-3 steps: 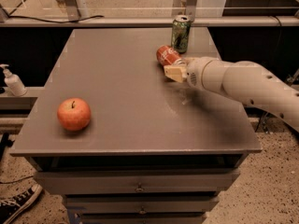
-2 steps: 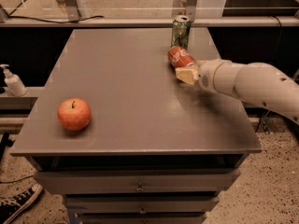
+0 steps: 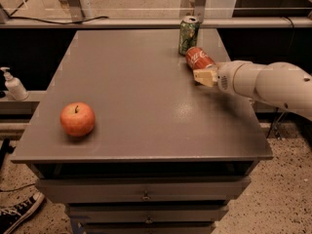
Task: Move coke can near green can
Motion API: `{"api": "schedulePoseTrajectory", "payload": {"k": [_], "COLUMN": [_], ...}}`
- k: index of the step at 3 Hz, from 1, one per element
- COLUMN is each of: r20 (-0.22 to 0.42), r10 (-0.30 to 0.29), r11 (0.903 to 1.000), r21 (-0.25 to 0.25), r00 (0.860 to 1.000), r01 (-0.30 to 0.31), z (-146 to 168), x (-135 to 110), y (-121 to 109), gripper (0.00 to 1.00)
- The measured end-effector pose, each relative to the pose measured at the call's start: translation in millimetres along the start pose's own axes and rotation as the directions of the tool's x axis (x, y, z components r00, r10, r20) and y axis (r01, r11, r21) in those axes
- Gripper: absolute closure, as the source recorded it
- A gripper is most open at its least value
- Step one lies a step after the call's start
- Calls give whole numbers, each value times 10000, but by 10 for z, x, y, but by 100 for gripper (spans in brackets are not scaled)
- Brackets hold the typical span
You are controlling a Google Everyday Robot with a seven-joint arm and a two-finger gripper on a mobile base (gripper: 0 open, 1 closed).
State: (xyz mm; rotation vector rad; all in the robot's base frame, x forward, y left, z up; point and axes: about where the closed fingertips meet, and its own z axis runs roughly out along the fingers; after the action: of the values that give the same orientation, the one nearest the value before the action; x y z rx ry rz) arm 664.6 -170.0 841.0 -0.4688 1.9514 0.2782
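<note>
Coke can (image 3: 198,58) gripped, tilted, just beside the green can (image 3: 188,33)
The gripper (image 3: 204,74), over the grey table's (image 3: 146,91) far right part, seems clamped on the coke can's lower end. The green can stands upright at the back edge, and an apple (image 3: 77,119) sits well apart, front left.

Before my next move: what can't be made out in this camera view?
- Camera view: the lower end of the coke can is hidden behind the gripper; whether the can rests on the table is unclear.
- Camera view: the coke can and the green can overlap by line of sight; whether they are touching or apart cannot be told.
- Camera view: the arm is cut off by the right edge.
</note>
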Motion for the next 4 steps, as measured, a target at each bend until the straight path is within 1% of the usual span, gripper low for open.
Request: {"api": "schedulePoseTrajectory", "payload": {"k": [1, 2, 3, 4], "r20": [47, 89, 37, -10], "r10": [-83, -134, -80, -29], "r11": [9997, 9980, 9958, 9948], "r21": [-245, -615, -908, -1018], "r00": [10000, 9999, 10000, 10000], "r01": [85, 139, 83, 27], "z": [109, 241, 326, 348], "x": [-76, -141, -172, -176], "y": [21, 109, 175, 199], "gripper": [100, 100, 83, 59]}}
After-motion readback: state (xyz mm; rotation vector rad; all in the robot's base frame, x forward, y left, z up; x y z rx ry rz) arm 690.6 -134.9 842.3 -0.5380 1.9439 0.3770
